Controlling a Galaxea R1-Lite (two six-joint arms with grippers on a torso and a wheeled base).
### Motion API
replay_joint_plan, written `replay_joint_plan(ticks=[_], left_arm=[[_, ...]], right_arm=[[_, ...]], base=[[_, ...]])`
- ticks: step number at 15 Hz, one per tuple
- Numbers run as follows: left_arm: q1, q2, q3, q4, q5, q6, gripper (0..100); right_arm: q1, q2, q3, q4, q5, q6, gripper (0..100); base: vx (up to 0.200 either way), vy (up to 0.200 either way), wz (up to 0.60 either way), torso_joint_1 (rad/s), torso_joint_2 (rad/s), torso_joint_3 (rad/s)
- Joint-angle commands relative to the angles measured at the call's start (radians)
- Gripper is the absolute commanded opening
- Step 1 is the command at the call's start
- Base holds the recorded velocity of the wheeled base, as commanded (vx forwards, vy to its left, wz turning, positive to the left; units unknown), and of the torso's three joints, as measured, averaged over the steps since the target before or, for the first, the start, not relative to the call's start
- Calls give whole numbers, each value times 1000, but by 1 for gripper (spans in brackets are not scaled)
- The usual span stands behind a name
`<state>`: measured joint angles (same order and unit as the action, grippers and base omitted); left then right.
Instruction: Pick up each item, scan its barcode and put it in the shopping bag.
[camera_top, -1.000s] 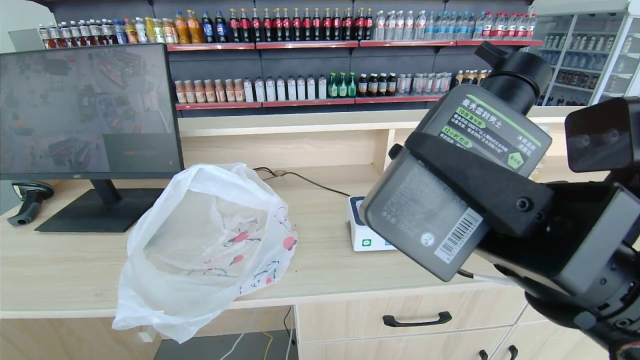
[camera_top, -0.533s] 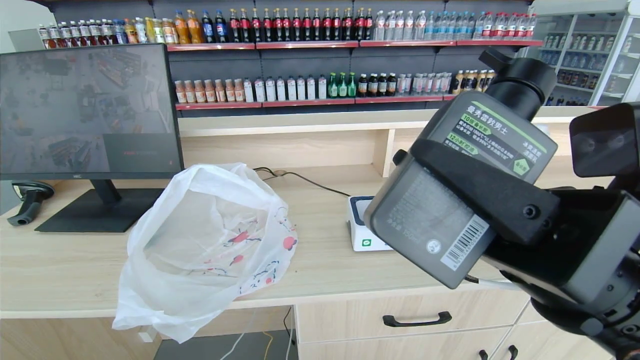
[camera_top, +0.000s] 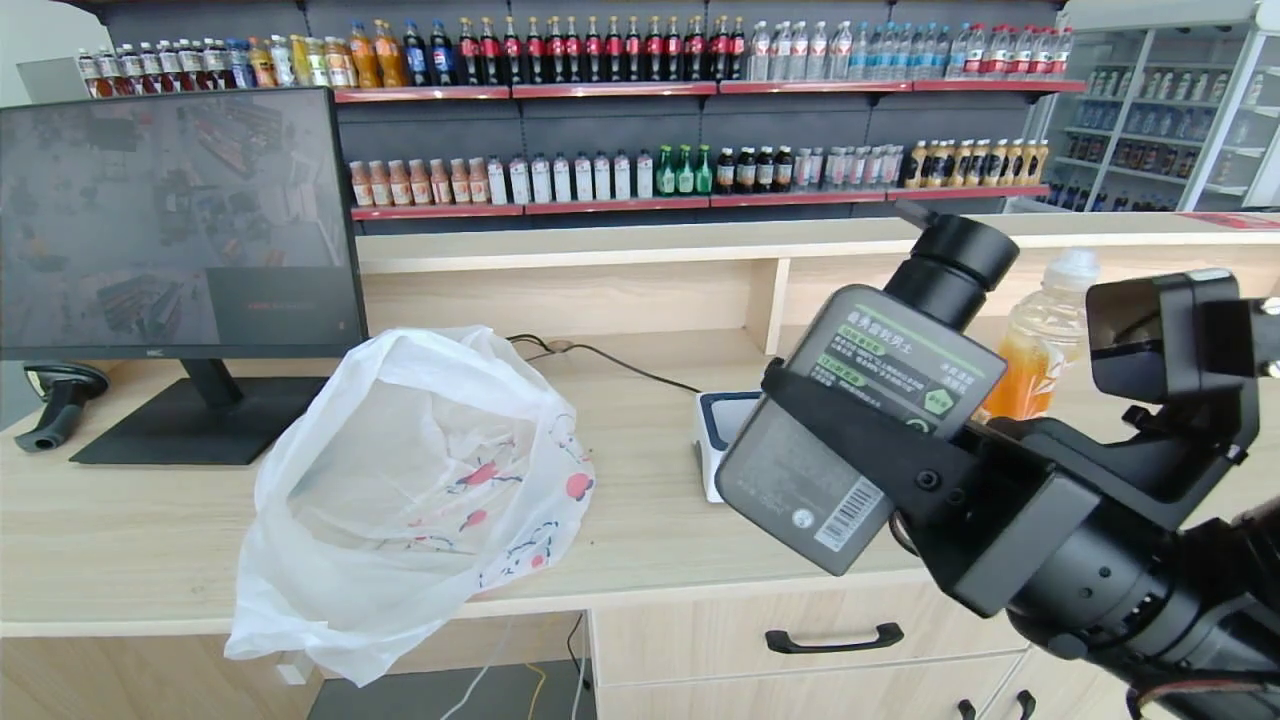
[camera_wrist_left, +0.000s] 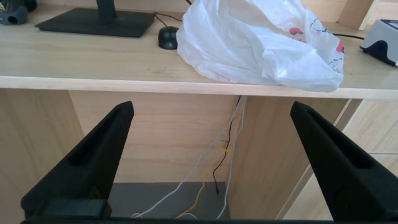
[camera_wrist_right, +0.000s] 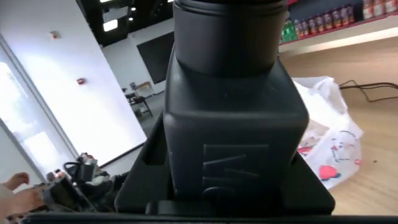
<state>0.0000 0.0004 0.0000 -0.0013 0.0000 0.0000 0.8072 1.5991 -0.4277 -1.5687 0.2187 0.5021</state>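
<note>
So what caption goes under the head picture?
Dark bottle held in the right jaws by the scanner, bag open alongside.

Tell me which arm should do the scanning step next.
Right. The right gripper holds the dark bottle near the white scanner; the left gripper hangs open, low in front of the counter.

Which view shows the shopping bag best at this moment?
Head view: the whole shopping bag with its open mouth, sagging over the counter edge. Left wrist view shows its side from low down; right wrist view, a part behind the held bottle.
</note>
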Motion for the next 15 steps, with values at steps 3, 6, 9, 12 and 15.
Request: replay_joint_plan(ticks=[3, 6, 9, 12, 15], left_arm=[[0, 0, 0, 0, 0, 0, 100], [0, 0, 0, 0, 0, 0, 100], [0, 0, 0, 0, 0, 0, 100], [0, 0, 0, 0, 0, 0, 100], [0, 0, 0, 0, 0, 0, 100]], right_arm=[[-111, 44, 30, -2, -2, -129, 0], [-229, 64, 73, -2, -22, -315, 0], [-293, 76, 79, -2, -38, -448, 0], [-312, 58, 84, -2, -401, -488, 0], [-399, 59, 81, -2, -456, -471, 0]], base=[[0, 0, 0, 0, 0, 0], [0, 0, 0, 0, 0, 0], [0, 0, 0, 0, 0, 0], [0, 0, 0, 0, 0, 0], [0, 0, 0, 0, 0, 0]])
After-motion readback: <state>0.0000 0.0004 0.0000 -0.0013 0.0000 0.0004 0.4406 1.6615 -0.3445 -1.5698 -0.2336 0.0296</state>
